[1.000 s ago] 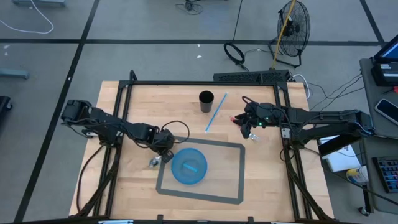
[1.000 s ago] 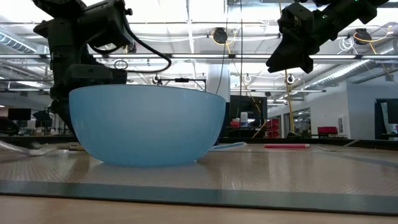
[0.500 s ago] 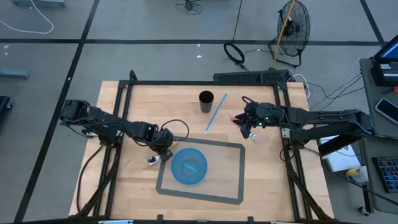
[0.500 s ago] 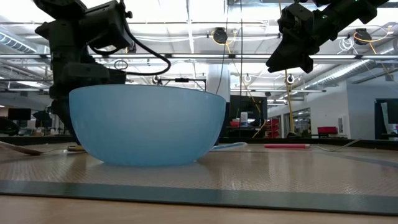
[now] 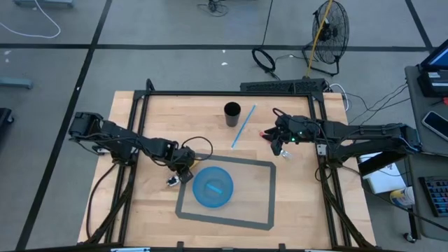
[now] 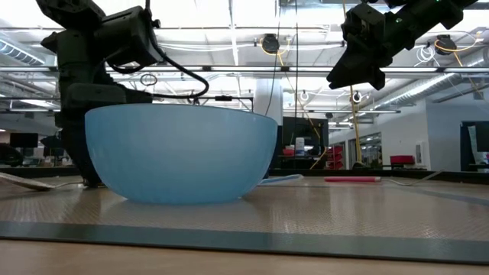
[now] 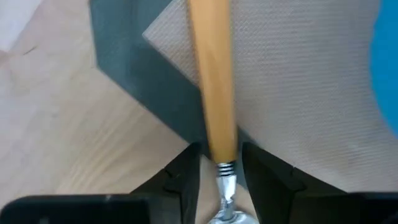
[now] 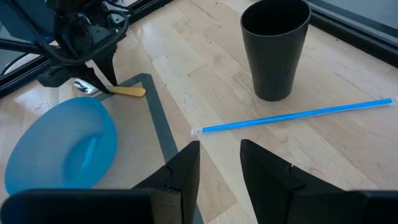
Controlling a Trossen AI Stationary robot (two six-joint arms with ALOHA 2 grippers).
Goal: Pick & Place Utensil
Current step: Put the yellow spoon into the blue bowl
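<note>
Grasp step: the left end effector (image 7: 217,163) has its fingers part open around the wooden-handled utensil (image 7: 212,81) low beside the blue bowl (image 5: 212,187). Next I judge it must grip, lift and carry it over the bowl. The right end effector (image 8: 219,163) waits, fingers spread, over the desk, right of its middle.

Blue bowl (image 6: 180,155) on grey mat (image 6: 321,218), arms above.

A robotics lab in an open industrial hall. The wooden surface (image 5: 154,112) sits in a black metal frame (image 5: 224,93) on a grey concrete floor (image 5: 161,63) with loose cables (one white, coiled at the edge). A standing fan (image 5: 329,31) is behind it. The low view shows exposed ceiling trusses (image 6: 244,70), strip lights and more equipment.
</note>
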